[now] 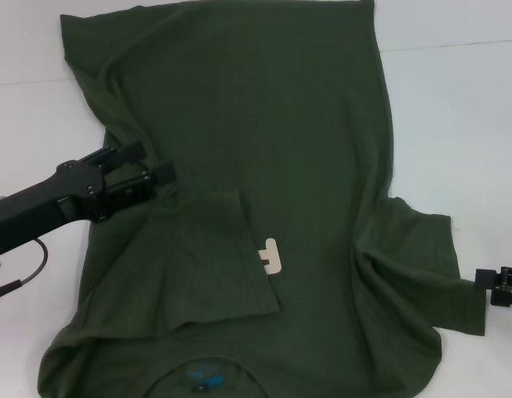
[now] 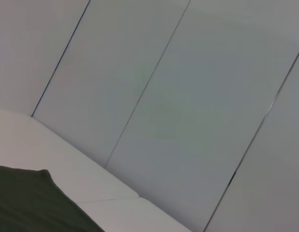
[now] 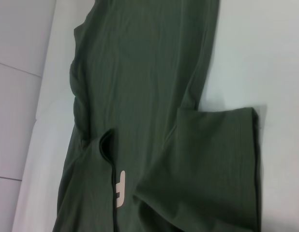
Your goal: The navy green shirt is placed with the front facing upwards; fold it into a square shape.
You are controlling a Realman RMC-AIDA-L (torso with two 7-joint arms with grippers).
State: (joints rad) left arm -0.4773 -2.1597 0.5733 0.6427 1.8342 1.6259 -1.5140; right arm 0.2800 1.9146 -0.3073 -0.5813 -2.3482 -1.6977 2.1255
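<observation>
Item: navy green shirt point(image 1: 256, 166), spread on the white table point(image 1: 463, 108), long axis running away from you, left sleeve point(image 1: 210, 257) already folded inward. Your left gripper point(image 1: 152, 170) sits over its left edge, jaws apart, holding nothing. Your right gripper point(image 1: 503, 286) moves beside the unfolded right sleeve point(image 1: 422, 265), the nearer arm; its jaw state cannot be told.

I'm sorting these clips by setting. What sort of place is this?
Probably a lab or test bench rather than a home: a plain white table holds only the shirt, pale bare wall panels stand behind it, and the left gripper waits over the shirt while the right gripper moves at the right sleeve.
</observation>
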